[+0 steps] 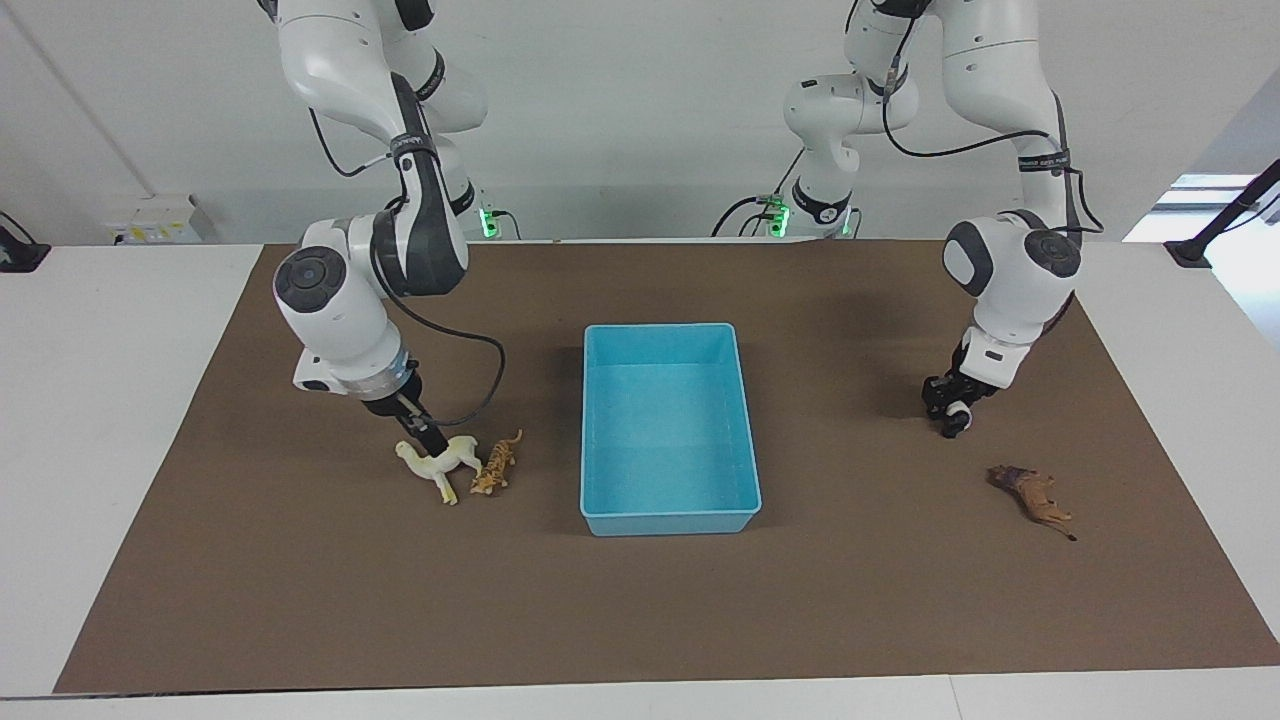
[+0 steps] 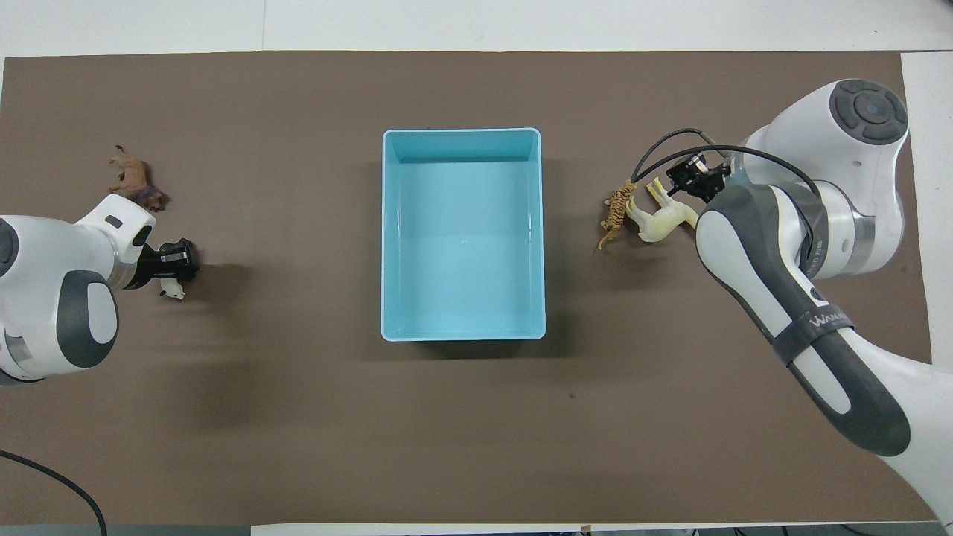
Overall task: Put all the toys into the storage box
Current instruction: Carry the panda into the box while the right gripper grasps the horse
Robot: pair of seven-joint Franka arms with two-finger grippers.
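Nothing is in the storage box (image 1: 670, 425) yet. At its three o'clock in the facing view, the left tool (image 1: 950, 412) has clamped the panda (image 1: 958, 418); at nine, the right tool (image 1: 432, 442), spread wide, hovers over the llama (image 1: 440, 462) beside the tiger (image 1: 497, 463). The lion (image 1: 1032, 492) lies untouched on the surface (image 1: 300, 580).

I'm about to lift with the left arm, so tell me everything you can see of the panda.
The panda is a small black-and-white figurine that looks like plastic, sitting on the brown mat toward the left arm's end of the table, nearer to the robots than the lion. The left gripper is down on it and shut on it, covering most of its body; in the overhead view only its white head with dark ear pokes out. Its pose otherwise cannot be told.
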